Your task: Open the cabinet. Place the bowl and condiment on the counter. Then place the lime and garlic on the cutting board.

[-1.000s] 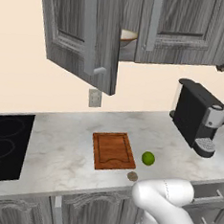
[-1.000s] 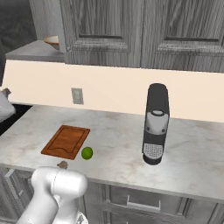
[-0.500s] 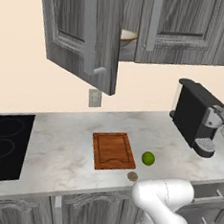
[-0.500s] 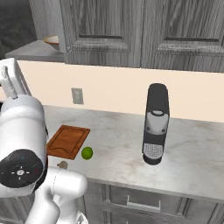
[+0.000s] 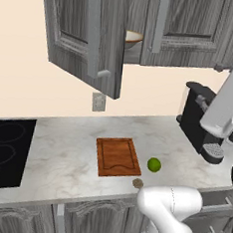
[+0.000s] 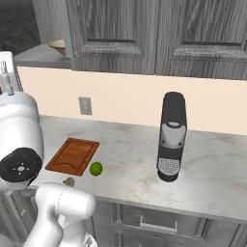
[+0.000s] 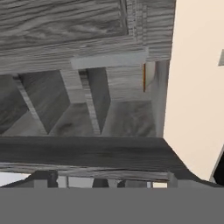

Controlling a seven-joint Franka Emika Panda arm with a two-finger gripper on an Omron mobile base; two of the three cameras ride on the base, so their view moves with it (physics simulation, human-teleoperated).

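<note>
— Where is the gripper (image 7: pixel 107 181)?

— Up high, in front of the upper wall cabinet of dark grey wood grain (image 5: pixel 186 29). The hand view looks at the cabinet from underneath, and the gripper's two dark tips stand wide apart at the bottom with nothing between them.

— Is the cabinet open?

— Yes. Its left raised-panel door (image 5: pixel 85 36) is swung out toward the room. Behind that door's edge, the wide shallow cream bowl with a brown rim (image 5: pixel 134 37) sits on the shelf inside. From the right side the bowl (image 6: pixel 58 45) shows at the cabinet's open end.

— And below?

— On the light marbled stone desk (image 5: pixel 65 154) lies the reddish-brown rectangular wooden cutting board (image 5: pixel 118 156), flat and bare. The small glossy green lime (image 5: pixel 154 165) rests on the desk just right of the board, not touching it. The small brownish-grey garlic lump (image 5: pixel 137 183) is nearer the desk's front edge, off the board's front right corner.

— Anything else?

— A black coffee machine (image 5: pixel 198 123) stands to the right, well apart from the lime. A black glass cooktop (image 5: pixel 5 149) is at the left, and there is a grey wall outlet (image 5: pixel 98 102) above the board.
</note>
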